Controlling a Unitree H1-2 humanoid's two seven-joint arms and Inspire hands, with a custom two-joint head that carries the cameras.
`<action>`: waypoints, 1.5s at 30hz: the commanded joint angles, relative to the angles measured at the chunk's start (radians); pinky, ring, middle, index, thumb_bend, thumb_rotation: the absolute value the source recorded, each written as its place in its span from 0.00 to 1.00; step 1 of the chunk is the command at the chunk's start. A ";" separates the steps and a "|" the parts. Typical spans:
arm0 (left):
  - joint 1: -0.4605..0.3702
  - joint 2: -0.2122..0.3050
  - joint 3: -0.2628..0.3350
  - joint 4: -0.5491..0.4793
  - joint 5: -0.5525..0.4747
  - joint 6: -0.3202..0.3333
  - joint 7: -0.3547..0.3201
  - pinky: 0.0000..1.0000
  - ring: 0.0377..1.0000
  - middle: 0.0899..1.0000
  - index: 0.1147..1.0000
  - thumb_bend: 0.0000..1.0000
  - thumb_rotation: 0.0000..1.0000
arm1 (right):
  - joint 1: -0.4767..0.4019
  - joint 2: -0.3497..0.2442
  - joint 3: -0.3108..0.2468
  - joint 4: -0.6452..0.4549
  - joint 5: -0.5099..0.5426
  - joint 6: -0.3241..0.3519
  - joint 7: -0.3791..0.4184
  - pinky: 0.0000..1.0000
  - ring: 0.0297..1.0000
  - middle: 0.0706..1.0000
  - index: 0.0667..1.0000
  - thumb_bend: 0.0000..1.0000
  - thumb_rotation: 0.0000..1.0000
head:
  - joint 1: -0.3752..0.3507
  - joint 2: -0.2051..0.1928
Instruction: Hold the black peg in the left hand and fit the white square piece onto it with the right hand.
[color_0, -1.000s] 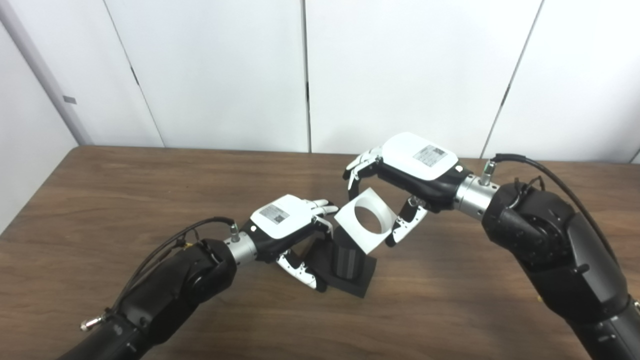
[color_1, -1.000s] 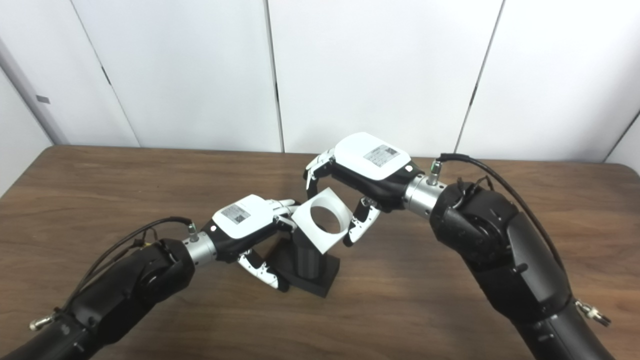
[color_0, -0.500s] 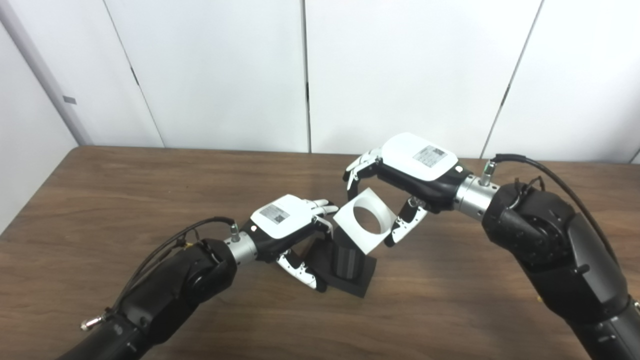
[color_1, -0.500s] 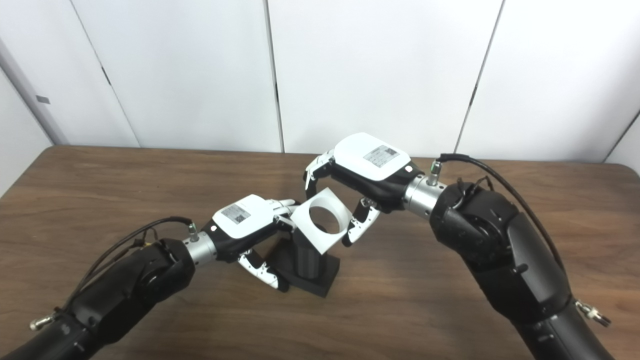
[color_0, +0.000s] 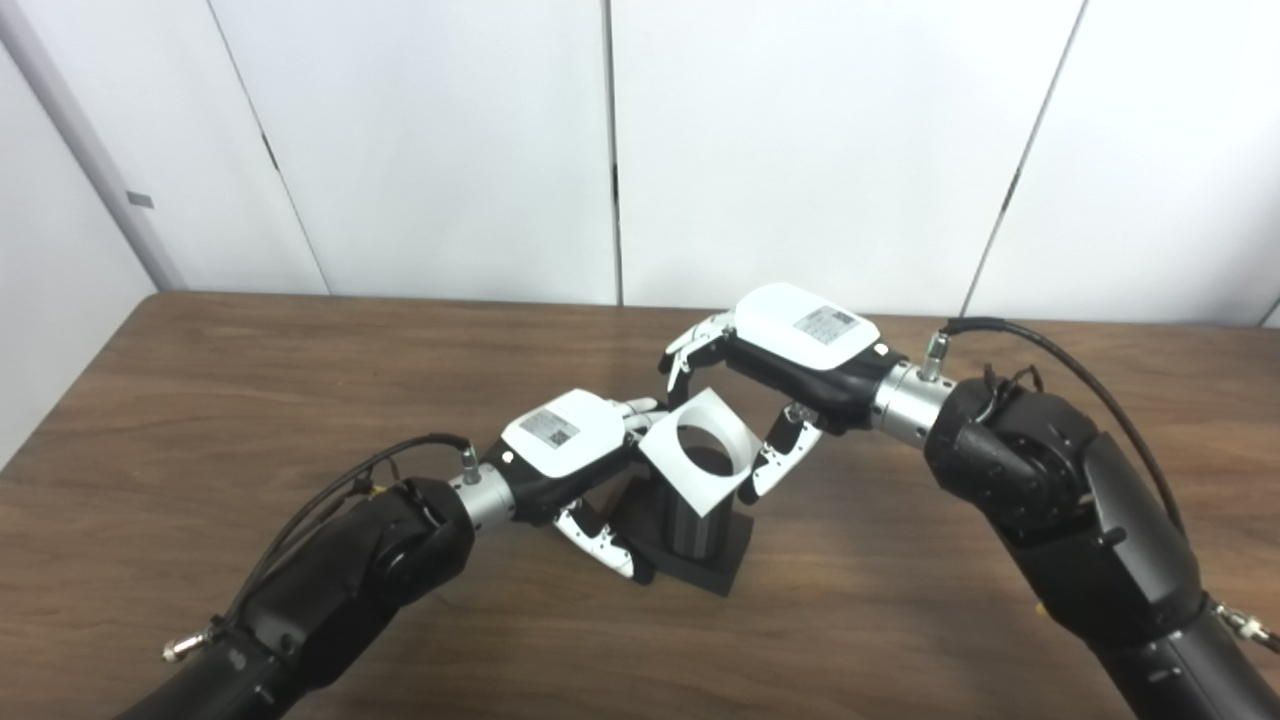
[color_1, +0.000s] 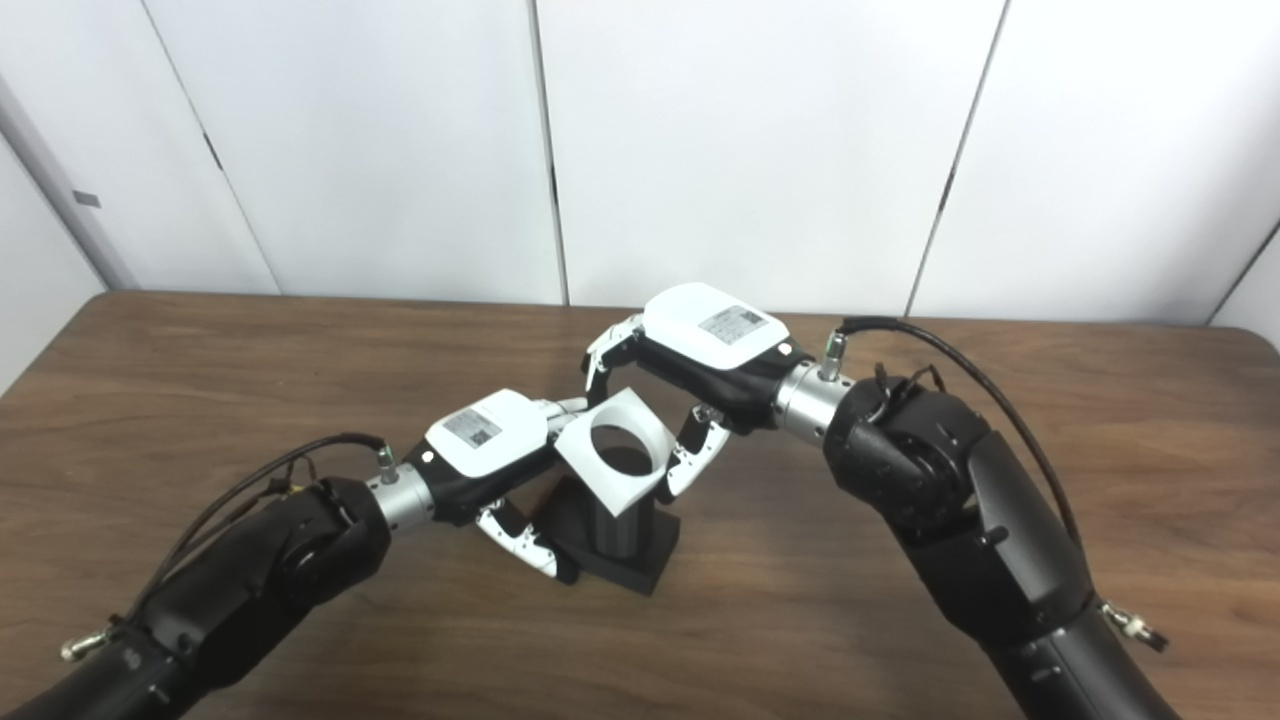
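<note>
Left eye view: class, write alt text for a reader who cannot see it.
The right hand holds a white square piece with a round hole tilted over the black peg, which the left hand steadies on a wooden table.

Even, bright light is falling from overhead, leaving the white wall panels (color_0: 800, 140) close to washed out. The counter (color_0: 200, 400) is showing a soft sheen along its wood grain, with no hard glare. Faint, diffuse shadows are lying under the arms and beside the peg (color_0: 700, 530). The white hand covers (color_1: 715, 325) are reflecting brightly, their labels unreadable. Both views are looking slightly soft overall, and straight lines are bending a little near the edges.
</note>
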 joint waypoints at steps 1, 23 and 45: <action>0.043 -0.010 -0.056 0.024 0.077 0.001 -0.084 0.86 0.95 0.93 0.43 0.52 0.08 | -0.037 0.014 0.005 0.009 -0.005 -0.008 -0.019 0.78 0.79 0.75 0.44 0.52 0.14 | 0.000 0.002; 0.045 -0.002 -0.053 0.013 0.076 0.011 -0.102 0.86 0.94 0.93 0.43 0.52 0.08 | -0.046 -0.054 -0.009 -0.038 0.026 -0.003 0.017 0.79 0.78 0.74 0.44 0.52 0.13 | -0.005 0.017; 0.041 0.000 -0.053 0.006 0.081 0.019 -0.110 0.86 0.96 0.94 0.43 0.52 0.08 | -0.030 -0.069 -0.019 -0.091 0.036 -0.011 0.049 0.77 0.77 0.73 0.44 0.52 0.13 | -0.010 0.023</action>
